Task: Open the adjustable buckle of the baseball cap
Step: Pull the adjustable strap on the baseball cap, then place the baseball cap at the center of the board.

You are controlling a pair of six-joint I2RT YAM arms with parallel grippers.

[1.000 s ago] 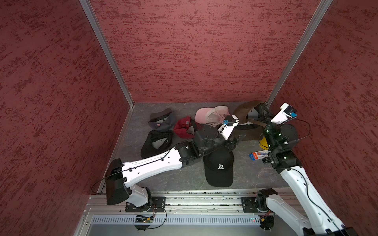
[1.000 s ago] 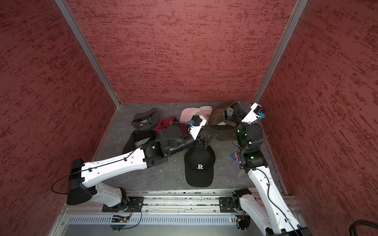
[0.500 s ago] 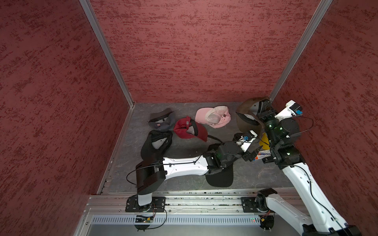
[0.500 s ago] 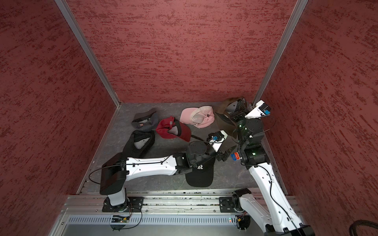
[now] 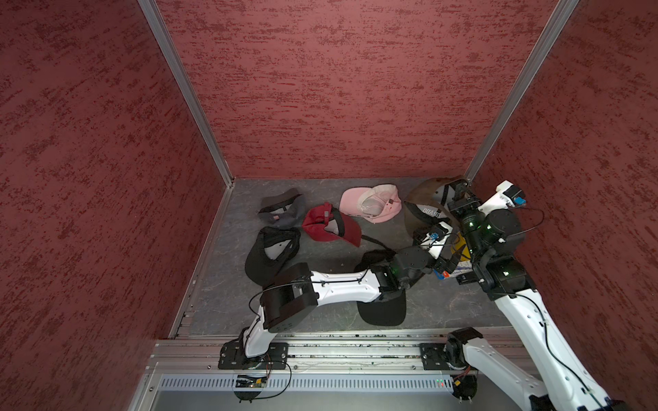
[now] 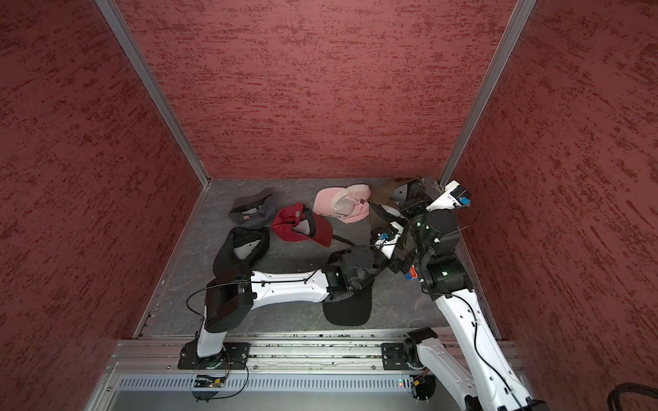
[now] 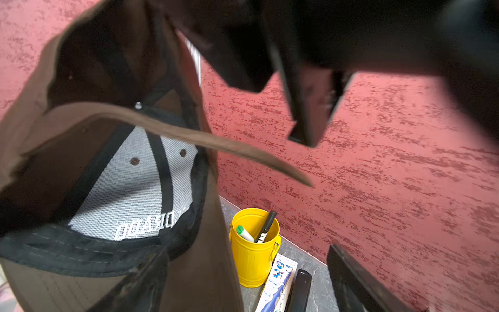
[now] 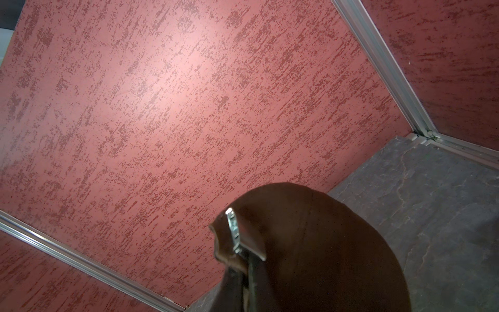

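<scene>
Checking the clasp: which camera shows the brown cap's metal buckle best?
The right wrist view: the silver buckle sits sharp on the brown cap. The left wrist view shows mostly the cap's inside and loose strap; in both top views it is too small to tell.

White stitched lettering (image 7: pixel 151 224) on brown fabric baseball cap (image 7: pixel 40 162), mirrored from inside, partly readable: "ORADO"; blue-and-white cardboard box (image 7: pixel 279 272) marked "HB"; other print too small to read
</scene>
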